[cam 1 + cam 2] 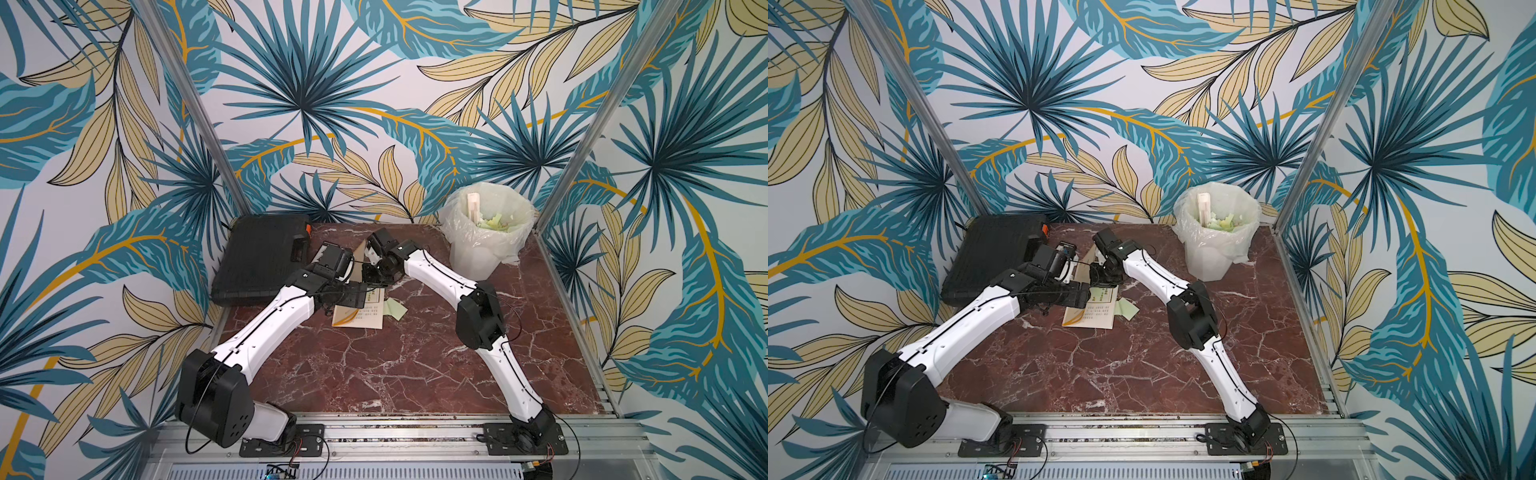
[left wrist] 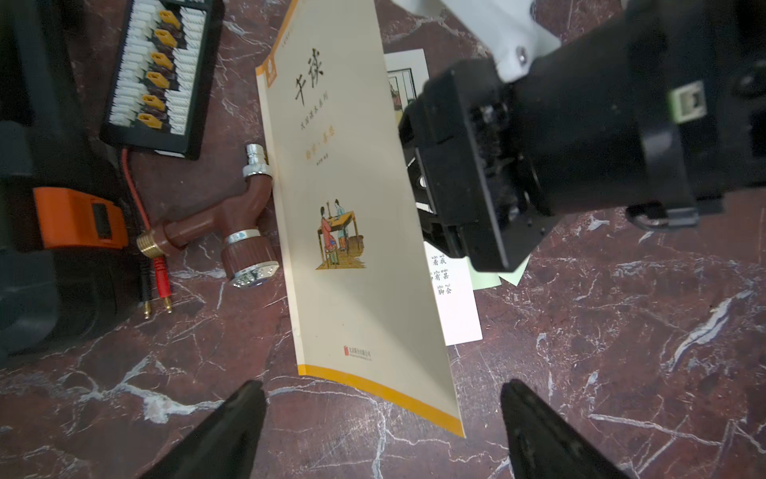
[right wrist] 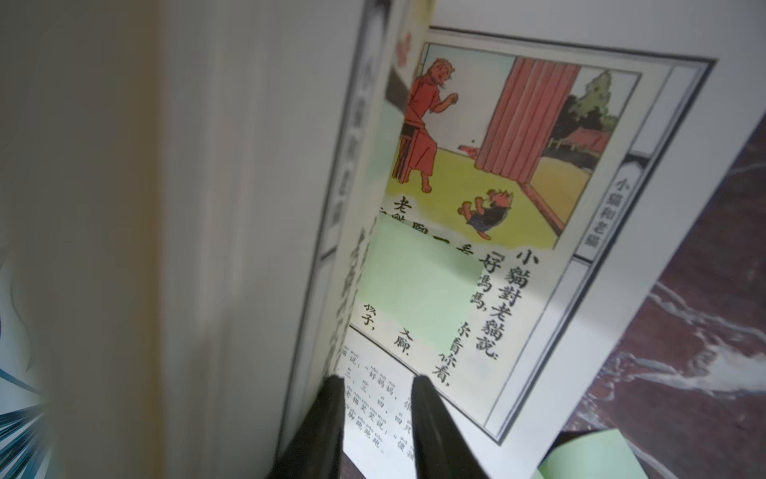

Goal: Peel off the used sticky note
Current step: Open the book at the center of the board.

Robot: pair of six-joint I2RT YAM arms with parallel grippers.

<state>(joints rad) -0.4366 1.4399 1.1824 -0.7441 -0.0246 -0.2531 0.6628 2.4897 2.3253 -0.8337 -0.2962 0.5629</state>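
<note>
Peeling is not yet done: sticky note sits inside the book; right jaws, also inside, stand narrowly parted, empty; left jaws gape.

In both top views the left arm hides much of the book. What fills the bin is too small to tell. In the left wrist view the right arm covers most of the open page and of the loose notes; the case runs off the edge. In the right wrist view the near pages blur, the stuck note masks print, and the 2 fingers of the right gripper are cut by the edge.
</note>
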